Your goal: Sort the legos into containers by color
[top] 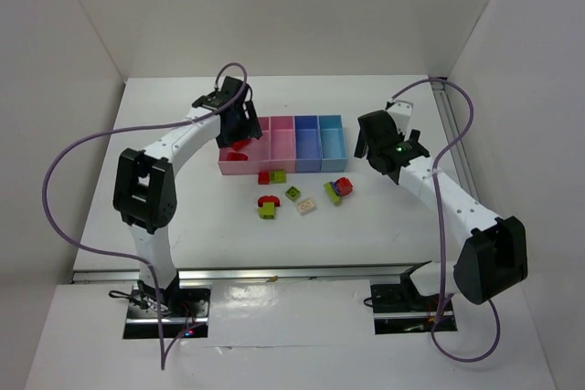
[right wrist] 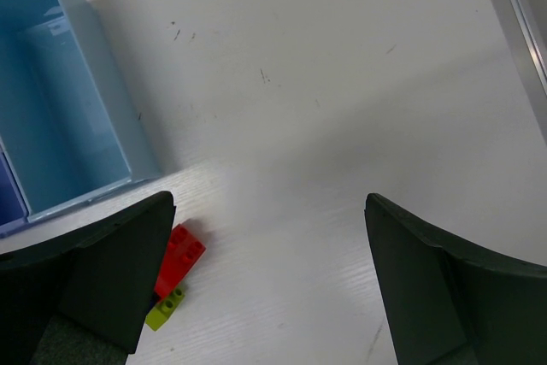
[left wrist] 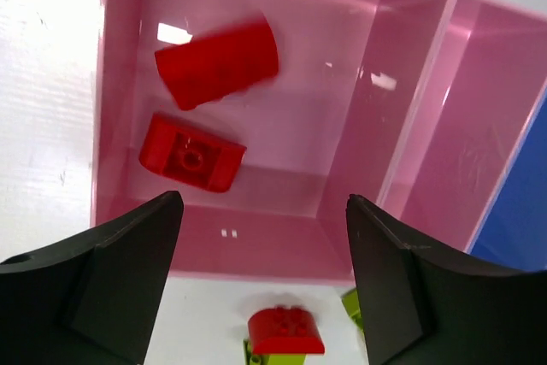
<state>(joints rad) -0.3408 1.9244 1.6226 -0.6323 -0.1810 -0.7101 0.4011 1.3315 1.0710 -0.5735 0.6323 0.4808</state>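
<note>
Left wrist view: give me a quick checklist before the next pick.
1. Left gripper open, nothing between its fingers: ok.
2. Lower red brick lying inside the pink bin: ok.
3. Upper red brick at rest in that bin: cannot tell, it is blurred.
4. Right gripper open and empty: ok.
5. Loose legos all sorted: not ok, several lie on the table.

Left arm (top: 174, 143) extended forward, elbow bent, left gripper (left wrist: 263, 211) pointing down, jaws wide apart, nothing between. Right arm (top: 448, 198) angled inward, right gripper (right wrist: 269, 207) down, jaws fully spread, empty.
</note>
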